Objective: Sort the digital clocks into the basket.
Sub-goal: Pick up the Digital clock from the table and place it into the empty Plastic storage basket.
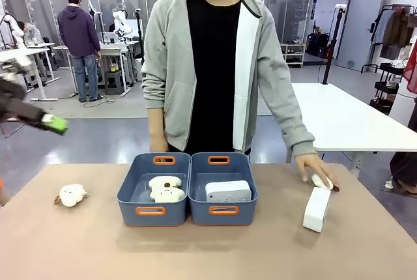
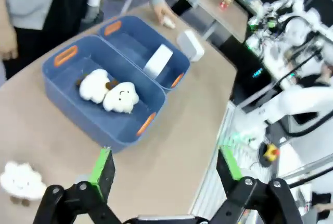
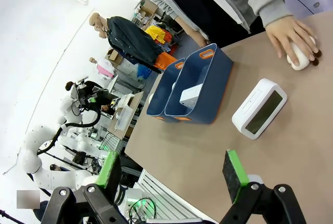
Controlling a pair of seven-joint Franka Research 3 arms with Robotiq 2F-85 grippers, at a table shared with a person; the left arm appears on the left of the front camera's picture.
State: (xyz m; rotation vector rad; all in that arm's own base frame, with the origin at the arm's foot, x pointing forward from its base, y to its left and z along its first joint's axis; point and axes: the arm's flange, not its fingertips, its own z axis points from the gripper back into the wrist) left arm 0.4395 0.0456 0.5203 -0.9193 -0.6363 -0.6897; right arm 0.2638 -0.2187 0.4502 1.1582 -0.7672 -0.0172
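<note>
While hovering, noting a person's hand [image 3: 291, 34] covering a plush toy [image 3: 300, 58] beside one digital clock [image 3: 259, 108] on the table [image 3: 312, 146], well ahead of the spread right gripper [image 3: 171, 169]; finding the other clock [image 2: 157, 61] inside the basket [image 2: 130, 39], beyond the spread left gripper [image 2: 164, 164].

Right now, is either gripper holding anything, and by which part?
Neither: the left gripper and the right gripper stand open and empty. The person's hand rests on top of a small cream plush toy.
</note>
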